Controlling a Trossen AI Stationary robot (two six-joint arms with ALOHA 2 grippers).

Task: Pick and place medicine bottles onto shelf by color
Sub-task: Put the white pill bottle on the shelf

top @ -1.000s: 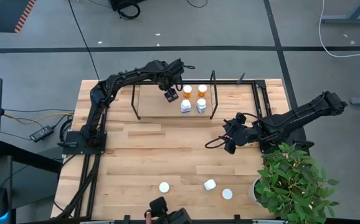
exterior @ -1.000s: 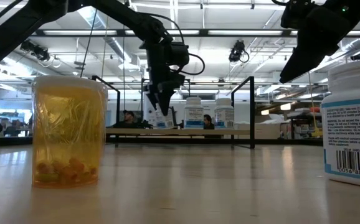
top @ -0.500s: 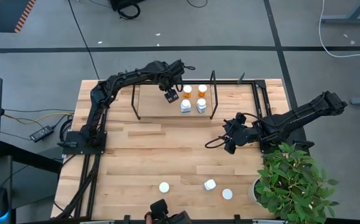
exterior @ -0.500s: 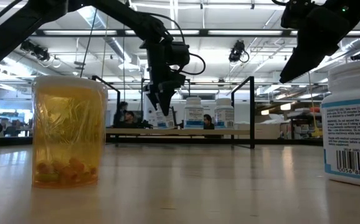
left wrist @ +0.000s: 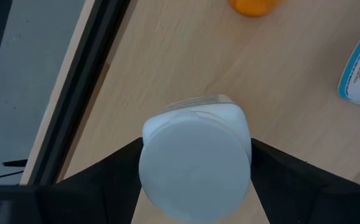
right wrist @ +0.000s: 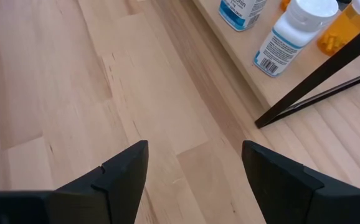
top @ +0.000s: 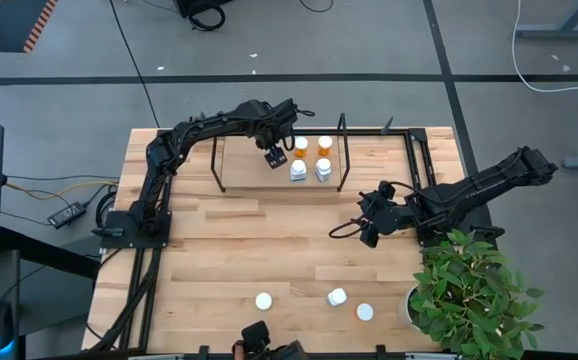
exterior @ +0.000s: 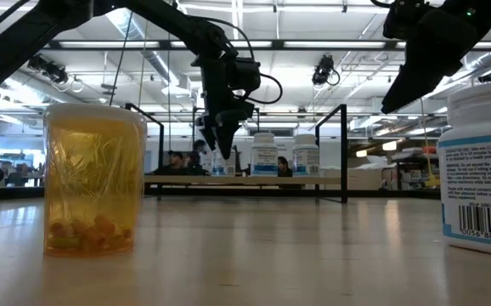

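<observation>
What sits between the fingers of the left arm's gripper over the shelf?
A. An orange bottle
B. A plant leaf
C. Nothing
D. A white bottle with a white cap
D: in the left wrist view a white bottle with a round white cap sits between the left gripper fingers, above the shelf.

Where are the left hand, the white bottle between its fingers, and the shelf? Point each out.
left hand (left wrist: 195, 180), left wrist view, midway between its fingertips.
white bottle (left wrist: 195, 163), left wrist view, on its round white cap.
shelf (top: 244, 160), high view, bare part of the wooden board.
</observation>
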